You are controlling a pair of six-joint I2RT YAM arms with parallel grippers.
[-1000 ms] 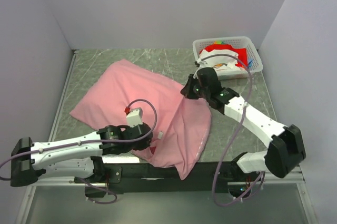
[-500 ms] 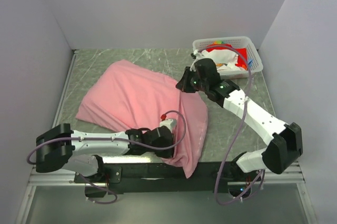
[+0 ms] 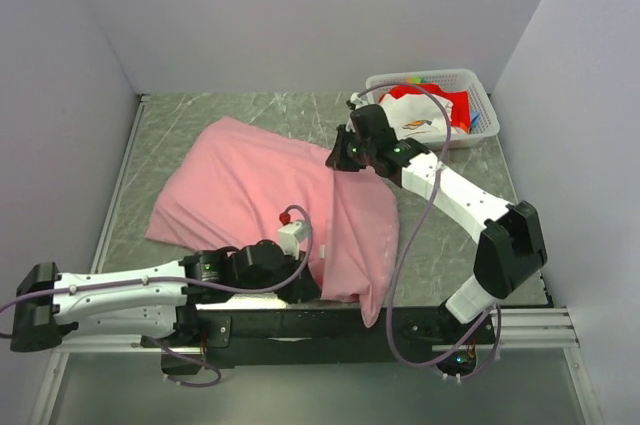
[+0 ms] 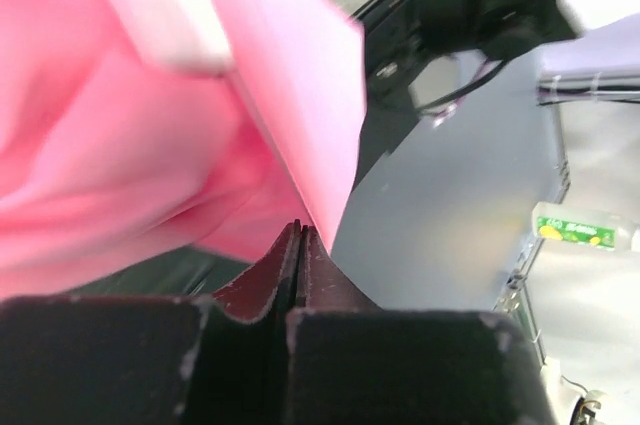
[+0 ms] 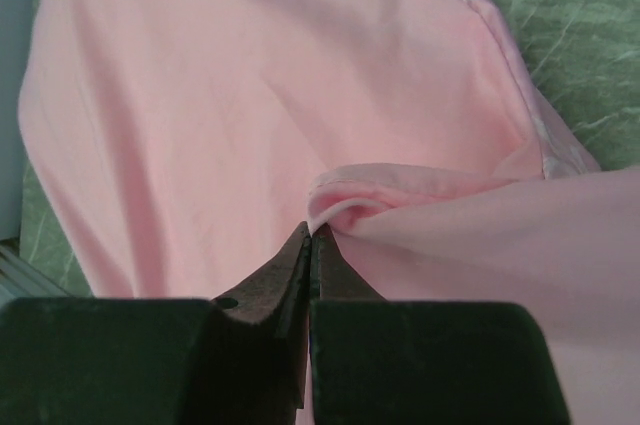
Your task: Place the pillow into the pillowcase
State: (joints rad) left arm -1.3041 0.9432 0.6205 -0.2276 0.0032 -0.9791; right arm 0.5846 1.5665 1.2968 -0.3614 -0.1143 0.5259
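The left gripper [image 4: 300, 237], closed, pinched the near hem of the pillowcase [image 3: 250, 185]. The right gripper [image 5: 311, 237] pinched a fold at its far-right edge. The pillowcase lay bulging and no pillow showed outside it, so insertion looked done and probably only straightening was left.

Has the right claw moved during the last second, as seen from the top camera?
Yes. The right claw has shifted left, away from the white basket, and it is shut on the pillowcase.
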